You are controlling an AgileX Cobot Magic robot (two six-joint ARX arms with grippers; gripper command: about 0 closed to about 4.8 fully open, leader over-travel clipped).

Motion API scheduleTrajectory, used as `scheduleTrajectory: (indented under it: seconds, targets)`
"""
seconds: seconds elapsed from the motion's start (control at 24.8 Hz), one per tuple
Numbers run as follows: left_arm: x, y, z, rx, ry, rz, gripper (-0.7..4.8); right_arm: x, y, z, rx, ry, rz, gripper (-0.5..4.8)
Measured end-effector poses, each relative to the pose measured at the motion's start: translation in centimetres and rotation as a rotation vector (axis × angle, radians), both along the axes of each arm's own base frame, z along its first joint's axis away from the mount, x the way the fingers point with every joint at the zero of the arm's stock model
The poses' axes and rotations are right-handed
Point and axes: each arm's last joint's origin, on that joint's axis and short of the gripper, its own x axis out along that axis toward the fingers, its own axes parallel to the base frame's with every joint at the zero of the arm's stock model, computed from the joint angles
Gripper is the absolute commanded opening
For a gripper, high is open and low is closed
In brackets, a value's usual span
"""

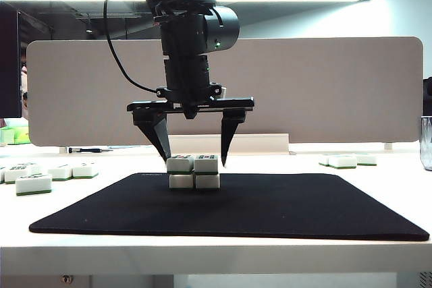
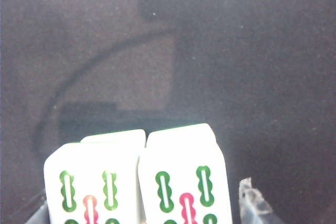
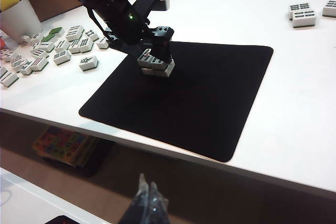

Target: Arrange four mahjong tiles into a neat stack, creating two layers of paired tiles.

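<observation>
Four mahjong tiles form the stack (image 1: 194,172) at the back of the black mat (image 1: 270,207), two wide and two high, with thin green bands between the layers. My left gripper (image 1: 195,160) points down over the stack and is open, its fingertips either side of the top pair. In the left wrist view the two top tiles (image 2: 94,182) (image 2: 184,177) show green-and-red bamboo marks, and one finger (image 2: 252,199) stands a little apart from the tile beside it. My right gripper (image 3: 147,183) is shut on nothing, hanging off the table's front edge, far from the stack (image 3: 156,64).
Loose tiles lie on the white table left of the mat (image 1: 34,183) (image 3: 63,51) and at the back right (image 1: 344,161) (image 3: 303,17). A white cup (image 3: 18,17) stands at the far left. A white panel (image 1: 304,85) closes the back, and a glass (image 1: 426,141) stands at the right edge.
</observation>
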Motion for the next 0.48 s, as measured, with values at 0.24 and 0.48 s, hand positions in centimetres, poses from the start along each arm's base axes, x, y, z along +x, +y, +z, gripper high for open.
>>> scheduleTrajectory:
  seconds: [0.24, 0.48]
  targets:
    - [-0.16, -0.02, -0.04, -0.023, 0.033, -0.004, 4.36, 0.0, 0.0, 0.0, 0.0, 0.0, 0.0, -0.01]
    - [-0.04, 0.53, 0.38, -0.013, 0.024, 0.011, 4.36, 0.01, 0.0, -0.01, 0.0, 0.001, 0.0, -0.01]
